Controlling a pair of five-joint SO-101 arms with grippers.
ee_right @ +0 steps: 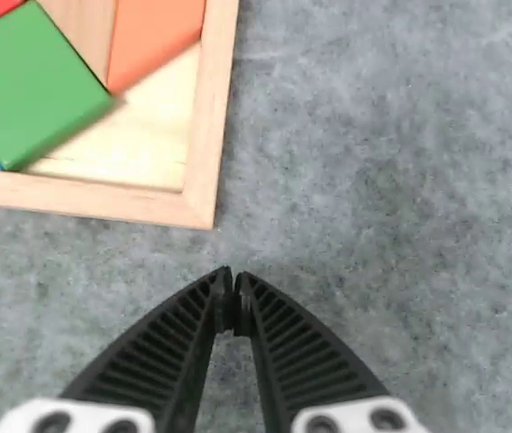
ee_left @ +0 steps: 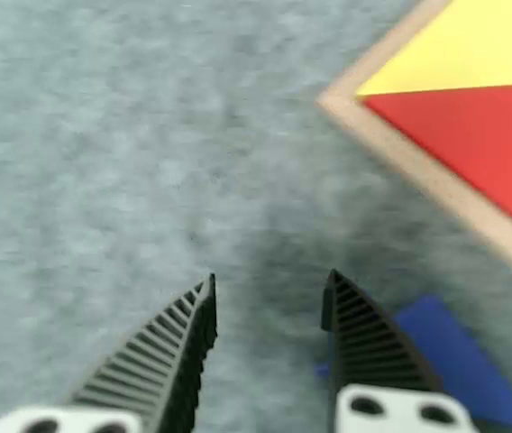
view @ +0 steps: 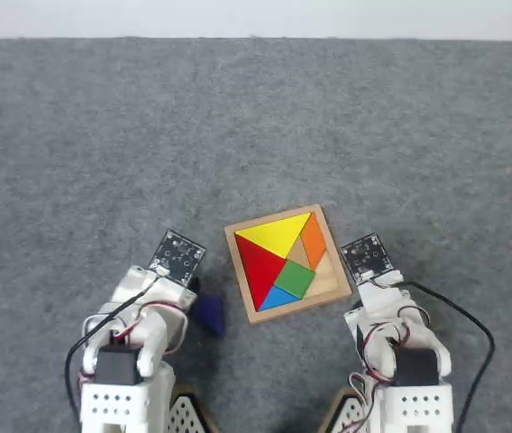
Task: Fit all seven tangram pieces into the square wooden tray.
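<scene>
Step in hand: the pickup of the loose dark blue piece [view: 209, 313]. It lies flat on the grey worktop [view: 238, 117], just outside the near-left side of the tray [view: 333, 281] and beside the left arm.

Tray: five coloured pieces seated, namely the yellow triangle [view: 277, 234], red triangle [view: 261, 263], orange piece [view: 314, 244], green square [view: 296, 279] and light blue triangle [view: 278, 299]. Bare wood shows at the near-right corner, so the puzzle looks well along but unfinished. I cannot place a seventh piece anywhere.

Left gripper [ee_left: 270, 278]: low over the worktop. Its fingers [ee_left: 179, 347] are about half open and hold nothing; only grey worktop lies between them. The blue piece sits just to the outside of one finger, possibly partly under it; contact cannot be told.

Right gripper [ee_right: 233, 275]: parked just off the tray's near-right corner. Its fingers [ee_right: 175, 352] are pressed together, tips touching, and empty. It is clear of the tray rim.

Next move, as I judge it:
- Shift the left gripper sideways so the blue piece falls between the fingers.
- Drop and close on its edges.
- Lift, carry it across to the bare corner, and turn it to match the gap.

Risk: a flat piece on a soft mat may slide instead of lifting.
</scene>
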